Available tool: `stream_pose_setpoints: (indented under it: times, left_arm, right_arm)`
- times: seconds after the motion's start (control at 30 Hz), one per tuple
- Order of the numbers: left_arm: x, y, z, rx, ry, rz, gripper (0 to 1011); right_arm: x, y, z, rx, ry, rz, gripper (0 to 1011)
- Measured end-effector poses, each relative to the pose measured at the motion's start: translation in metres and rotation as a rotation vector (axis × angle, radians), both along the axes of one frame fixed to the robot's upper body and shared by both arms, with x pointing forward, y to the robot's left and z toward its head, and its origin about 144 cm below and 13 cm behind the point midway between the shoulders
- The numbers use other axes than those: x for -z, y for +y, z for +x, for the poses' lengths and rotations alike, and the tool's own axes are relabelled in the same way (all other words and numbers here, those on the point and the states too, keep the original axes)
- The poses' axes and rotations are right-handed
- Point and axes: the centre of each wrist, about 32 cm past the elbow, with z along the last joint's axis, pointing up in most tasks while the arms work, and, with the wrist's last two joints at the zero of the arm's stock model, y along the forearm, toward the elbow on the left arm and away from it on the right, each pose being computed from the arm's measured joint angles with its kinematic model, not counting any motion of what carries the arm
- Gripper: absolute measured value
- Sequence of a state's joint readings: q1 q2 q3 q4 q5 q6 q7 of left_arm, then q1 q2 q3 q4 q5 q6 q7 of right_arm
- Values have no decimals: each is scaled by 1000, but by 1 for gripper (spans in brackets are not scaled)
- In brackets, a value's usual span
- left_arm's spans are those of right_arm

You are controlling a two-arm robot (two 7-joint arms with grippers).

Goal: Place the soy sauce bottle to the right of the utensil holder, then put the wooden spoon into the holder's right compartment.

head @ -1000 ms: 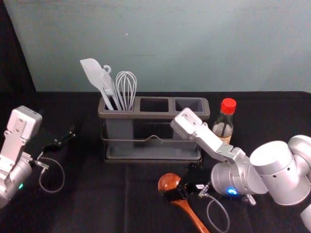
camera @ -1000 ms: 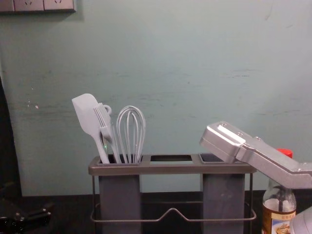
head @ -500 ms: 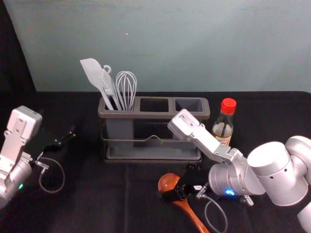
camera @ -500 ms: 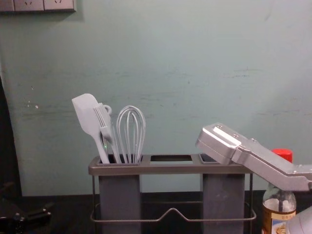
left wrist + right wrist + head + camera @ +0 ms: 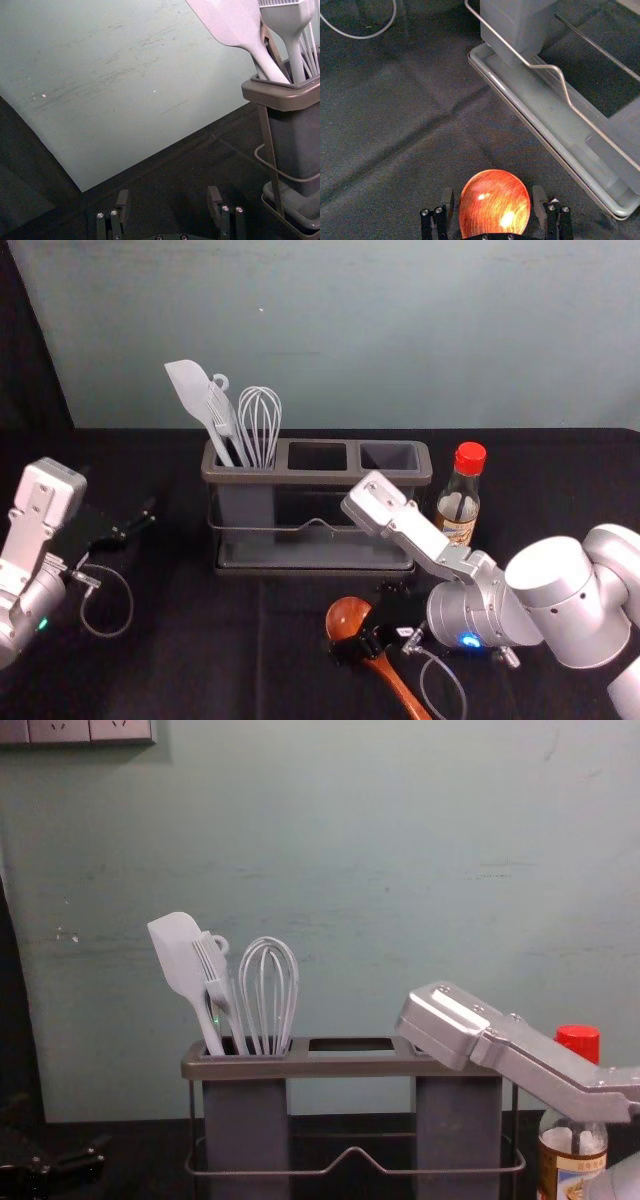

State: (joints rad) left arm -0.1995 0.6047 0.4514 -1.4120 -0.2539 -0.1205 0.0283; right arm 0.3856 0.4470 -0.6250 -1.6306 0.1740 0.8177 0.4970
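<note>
The wooden spoon (image 5: 346, 617) lies on the cloth in front of the holder, handle toward the robot. Right gripper (image 5: 362, 628) is low over the spoon near its bowl. In the right wrist view, the right gripper (image 5: 494, 202) has its open fingers on both sides of the round bowl (image 5: 495, 205), with narrow gaps. The soy sauce bottle (image 5: 460, 495), red-capped, stands upright to the right of the utensil holder (image 5: 317, 478); the holder's right compartment (image 5: 391, 456) has nothing in it. Left gripper (image 5: 135, 525) idles at the left; in its wrist view the left gripper (image 5: 169, 202) is open.
A grey spatula (image 5: 190, 390), a brush and a whisk (image 5: 260, 420) stand in the holder's left compartment. Its wire rail (image 5: 350, 1152) runs across the front. The right forearm passes in front of the bottle. Behind is a wall (image 5: 400, 850).
The right hand has shifted slightly left and downward, its fingers a little lower around the spoon. The spoon, bottle, holder and left arm have stayed put.
</note>
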Motion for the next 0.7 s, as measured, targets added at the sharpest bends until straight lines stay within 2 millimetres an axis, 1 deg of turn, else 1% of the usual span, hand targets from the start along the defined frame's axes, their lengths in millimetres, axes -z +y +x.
stream_pose_setpoints:
  times: [0.7]
  left_arm:
    - [0,0,0,0,0,0,1011]
  right_arm:
    - [5,4,-1,-5,-5,-25,1000]
